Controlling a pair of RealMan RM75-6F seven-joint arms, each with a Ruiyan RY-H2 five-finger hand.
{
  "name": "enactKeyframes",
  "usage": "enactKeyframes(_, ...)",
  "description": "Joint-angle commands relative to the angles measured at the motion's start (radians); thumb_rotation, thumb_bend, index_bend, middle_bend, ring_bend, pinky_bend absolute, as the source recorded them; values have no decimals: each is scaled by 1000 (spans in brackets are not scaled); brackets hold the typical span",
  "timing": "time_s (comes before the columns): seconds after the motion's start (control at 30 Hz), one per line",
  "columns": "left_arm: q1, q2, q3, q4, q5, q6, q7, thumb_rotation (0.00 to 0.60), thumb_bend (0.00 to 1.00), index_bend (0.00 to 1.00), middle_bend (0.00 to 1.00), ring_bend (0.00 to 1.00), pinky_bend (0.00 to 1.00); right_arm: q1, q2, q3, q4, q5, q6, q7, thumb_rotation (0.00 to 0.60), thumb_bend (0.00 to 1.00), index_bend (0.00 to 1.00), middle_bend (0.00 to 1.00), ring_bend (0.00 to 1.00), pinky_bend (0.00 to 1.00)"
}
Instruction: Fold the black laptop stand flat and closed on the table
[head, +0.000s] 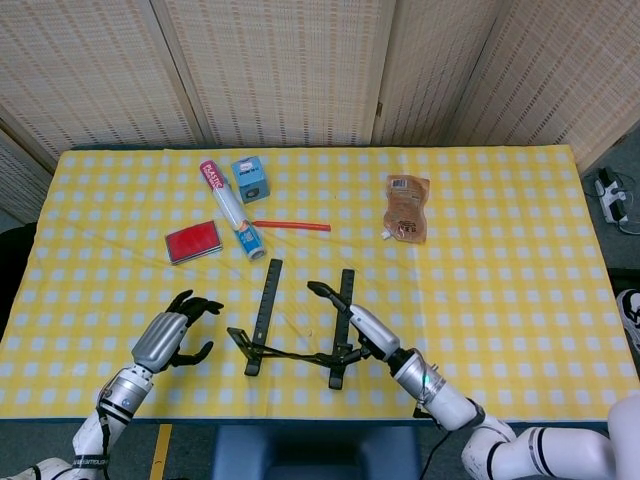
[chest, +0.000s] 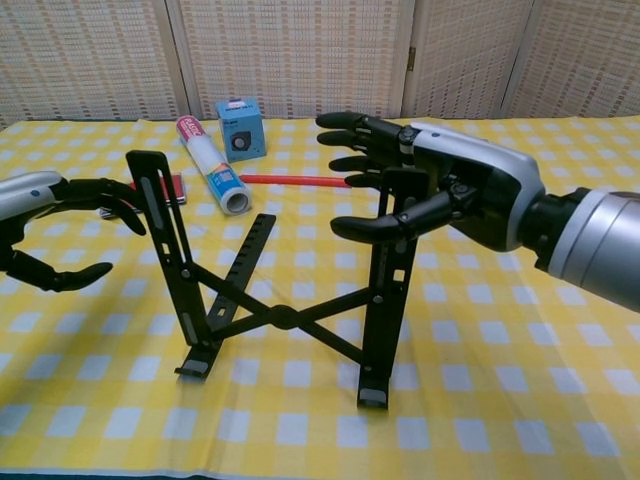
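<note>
Left hand (chest: 45, 235) and right hand (chest: 440, 185): silver-grey shells are covering the backs, black segmented fingers are extending forward, silver cylindrical wrists behind.
</note>
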Motion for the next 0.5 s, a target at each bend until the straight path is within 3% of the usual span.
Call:
enactKeyframes(0.03, -1, 2, -3, 0, 2, 1, 0, 600, 440, 236, 316, 175, 15, 0, -14, 27, 20, 41, -11, -12, 600, 290, 0, 37, 57, 0)
enactKeyframes(0.23, -10, 10, -15, 1, 9, 2, 0, 600, 440, 236, 316, 175, 14, -28, -19, 76, 49, 112, 15, -19, 600, 289, 0, 37, 56, 0)
enactKeyframes(0.5, -37, 21, -46, 3, 26, 4, -2, 600, 440, 238, 316, 175, 13, -109, 47, 120, 36, 143, 100, 37, 600, 290, 0, 33, 58, 0)
